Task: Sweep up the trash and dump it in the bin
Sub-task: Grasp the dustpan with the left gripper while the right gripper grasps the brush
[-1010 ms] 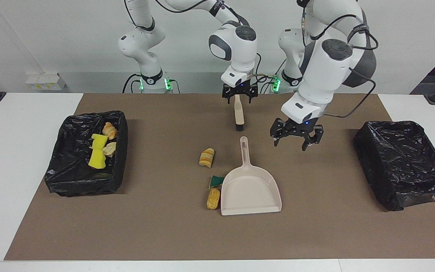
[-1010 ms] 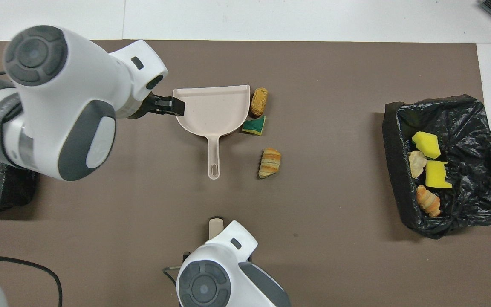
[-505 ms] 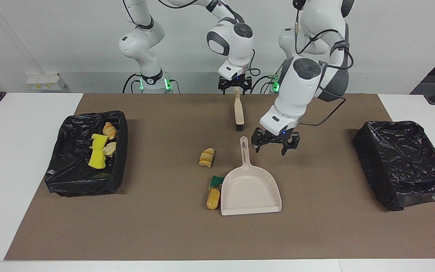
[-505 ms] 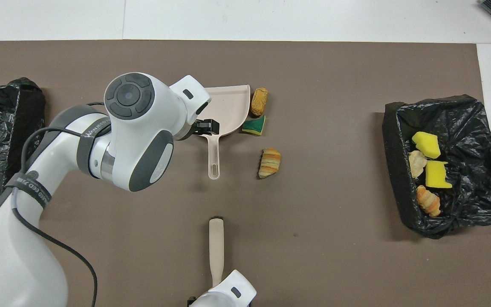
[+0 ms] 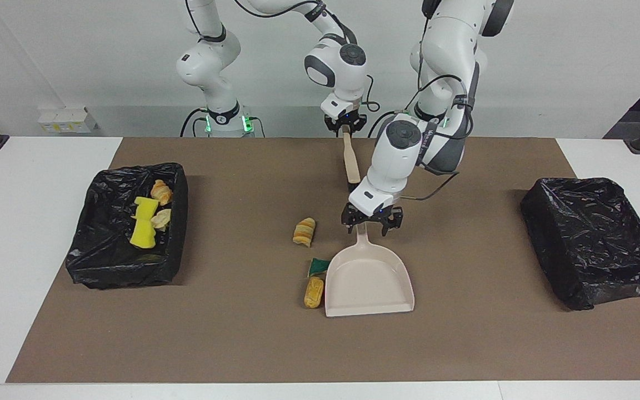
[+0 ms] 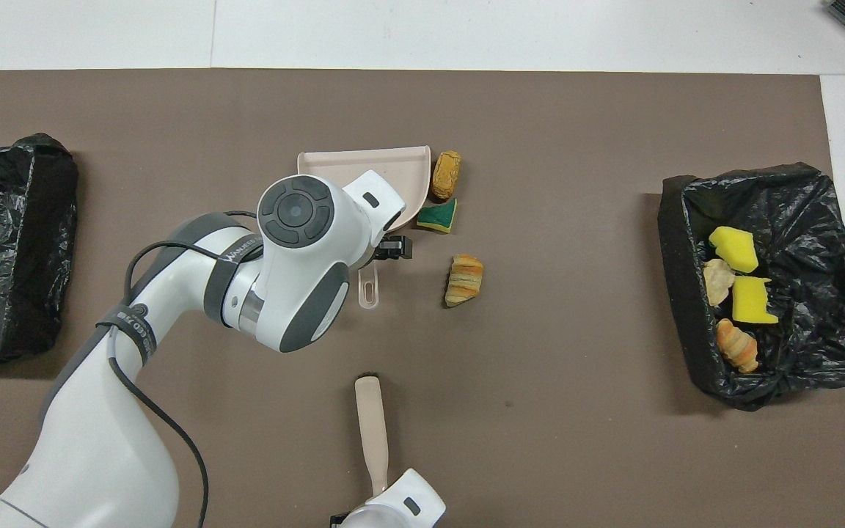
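Note:
Three scraps of trash lie on the brown mat: a tan roll [image 5: 304, 231] [image 6: 464, 279], a green-and-yellow sponge bit [image 5: 316, 266] [image 6: 438, 215] and a second roll [image 5: 314, 292] [image 6: 446, 175], the last two against the side of the beige dustpan [image 5: 367, 280] [image 6: 364, 165]. My left gripper [image 5: 371, 220] [image 6: 386, 253] is open, low over the dustpan's handle. My right gripper [image 5: 344, 125] is closing on the handle end of the beige brush [image 5: 351, 158] [image 6: 371, 425], nearer the robots than the dustpan. The brush's bristle end points toward the dustpan.
A black-lined bin [image 5: 103, 266] [image 6: 679, 220] at the right arm's end of the table holds several scraps, among them yellow sponge bits [image 5: 143, 230] [image 6: 734, 249]. A second black-lined bin [image 5: 592, 239] [image 6: 4, 249] stands at the left arm's end.
My left gripper has swung in from the left arm's side and come down over the dustpan handle. My right gripper has drawn back toward the robots, tilting the brush.

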Controlling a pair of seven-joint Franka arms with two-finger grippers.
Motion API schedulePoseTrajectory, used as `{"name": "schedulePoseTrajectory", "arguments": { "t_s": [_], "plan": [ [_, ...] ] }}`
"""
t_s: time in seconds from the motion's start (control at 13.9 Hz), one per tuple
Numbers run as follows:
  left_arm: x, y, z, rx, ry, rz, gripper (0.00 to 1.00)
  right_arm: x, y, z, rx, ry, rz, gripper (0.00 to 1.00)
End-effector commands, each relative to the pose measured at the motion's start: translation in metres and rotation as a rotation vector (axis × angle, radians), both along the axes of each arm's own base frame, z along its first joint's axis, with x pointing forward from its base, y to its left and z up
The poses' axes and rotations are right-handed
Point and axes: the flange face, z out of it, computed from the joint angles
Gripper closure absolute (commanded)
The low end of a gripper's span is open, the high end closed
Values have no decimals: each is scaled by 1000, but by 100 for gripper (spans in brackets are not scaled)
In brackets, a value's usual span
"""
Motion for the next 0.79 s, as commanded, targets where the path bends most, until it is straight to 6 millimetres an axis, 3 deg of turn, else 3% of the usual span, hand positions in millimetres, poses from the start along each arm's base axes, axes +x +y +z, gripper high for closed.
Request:
{"name": "schedulePoseTrajectory", "arguments": {
  "t_s": [0.0, 0.14, 0.29, 0.36, 0.58, 0.72],
  "plan": [
    [-2, 3, -5, 13, -3, 13, 21, 7, 5, 1, 29, 2, -29, 100],
    [-3, 5, -10, 36, 7, 2, 42, 20, 10, 4, 37, -1, -41, 100],
    [1, 13, -6, 137, -35, -66, 68, 40, 2, 4, 36, -12, -64, 100],
    [4, 19, -2, 181, -61, -95, 99, 46, -4, 7, 36, -13, -75, 100],
    [21, 46, 16, 214, -105, -171, 100, 73, -34, 27, 41, -8, -60, 100],
    [36, 84, 35, 235, -115, -273, 100, 89, -58, 45, 38, 4, -53, 100]
  ]
}}
